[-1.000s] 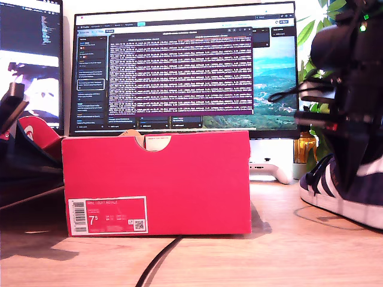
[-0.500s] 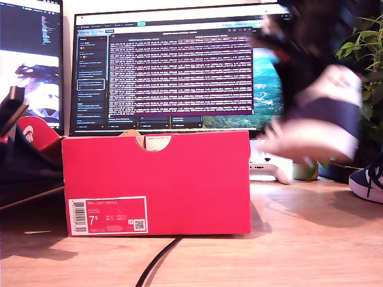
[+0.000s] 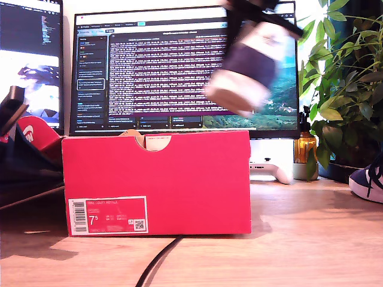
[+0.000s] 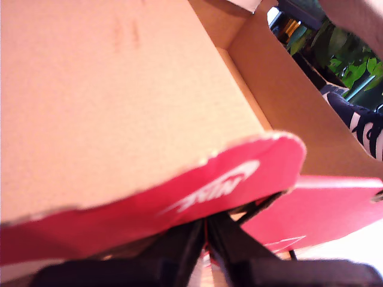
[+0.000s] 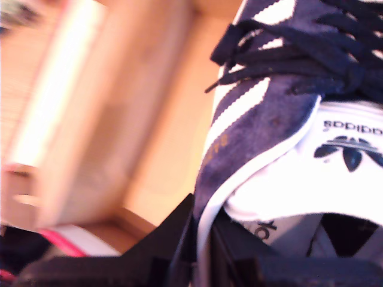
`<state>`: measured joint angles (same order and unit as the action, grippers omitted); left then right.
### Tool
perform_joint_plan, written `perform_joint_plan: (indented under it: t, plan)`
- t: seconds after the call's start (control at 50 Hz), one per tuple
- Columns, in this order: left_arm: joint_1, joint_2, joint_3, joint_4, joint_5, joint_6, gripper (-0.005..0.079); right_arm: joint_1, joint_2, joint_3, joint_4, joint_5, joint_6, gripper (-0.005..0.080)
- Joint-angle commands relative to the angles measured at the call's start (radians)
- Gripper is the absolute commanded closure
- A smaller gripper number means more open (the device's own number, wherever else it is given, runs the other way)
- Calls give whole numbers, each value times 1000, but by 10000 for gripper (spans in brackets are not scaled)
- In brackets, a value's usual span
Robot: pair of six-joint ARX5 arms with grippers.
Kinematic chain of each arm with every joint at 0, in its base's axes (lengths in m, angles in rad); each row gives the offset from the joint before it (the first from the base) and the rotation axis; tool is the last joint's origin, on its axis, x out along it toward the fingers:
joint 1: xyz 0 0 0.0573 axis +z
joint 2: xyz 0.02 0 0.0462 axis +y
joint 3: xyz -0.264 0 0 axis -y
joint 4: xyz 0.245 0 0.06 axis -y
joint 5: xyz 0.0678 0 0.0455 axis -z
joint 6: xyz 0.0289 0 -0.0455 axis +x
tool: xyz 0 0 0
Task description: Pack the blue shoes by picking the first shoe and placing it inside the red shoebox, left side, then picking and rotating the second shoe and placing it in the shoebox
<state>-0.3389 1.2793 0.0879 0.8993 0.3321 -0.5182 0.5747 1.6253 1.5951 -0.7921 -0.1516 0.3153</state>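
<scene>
shoe in the air (image 3: 245, 72): blurry in the exterior view, hanging up in front of the monitor, above the far end of the shoebox on the exterior view's right. Navy suede, white stripes and white sole. In the second wrist view (image 5: 269, 113) I can see the dark laces and the white tongue with a trefoil logo.

my second gripper (image 5: 203, 239): fingers pinching the shoe's collar edge, one outside the suede, one inside the opening. The shoe hangs clear of the surface.

second shoe (image 3: 368, 179): only the toe end shows, sitting on the surface at the exterior view's right edge, well apart from the box. Also shows past the box wall in the first wrist view (image 4: 362, 122).

red shoebox (image 3: 157, 182): standing on the surface, label side toward the exterior camera, white label reading 7.5 at the lower corner on the exterior view's left, half-round notch in the top edge. Bare brown cardboard inside (image 4: 119, 101), as far as the first wrist view shows.

lid (image 4: 197, 194): red with a white swoosh, tilted back off the box; its red edge peeks out at the exterior view's left (image 3: 33, 134).

my first gripper (image 4: 206, 230): fingers pressed together on the red lid flap.

cable (image 3: 157, 263): black, running from under the box toward the surface's near edge.

surface (image 3: 299, 239): light wood.

background: monitor (image 3: 179, 66) with text behind the box, leafy plant (image 3: 341, 95) on the exterior view's right.
</scene>
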Motion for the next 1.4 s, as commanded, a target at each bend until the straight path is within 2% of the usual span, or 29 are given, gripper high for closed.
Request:
perform_joint_plan:
  t: [0.0,0.14,0.66,1.12,1.38]
  plan:
    - [-4,5,8,31,0,2,763,24,5,24,71,-3,5,763]
    - [-5,5,10,75,9,1,763,55,20,24,158,-3,56,763]
    - [-5,4,11,74,54,1,763,133,182,24,348,5,209,763]
    - [-5,4,11,74,57,2,763,172,319,24,354,10,239,763]
    - [-5,4,11,74,57,2,763,172,362,24,362,105,294,763]
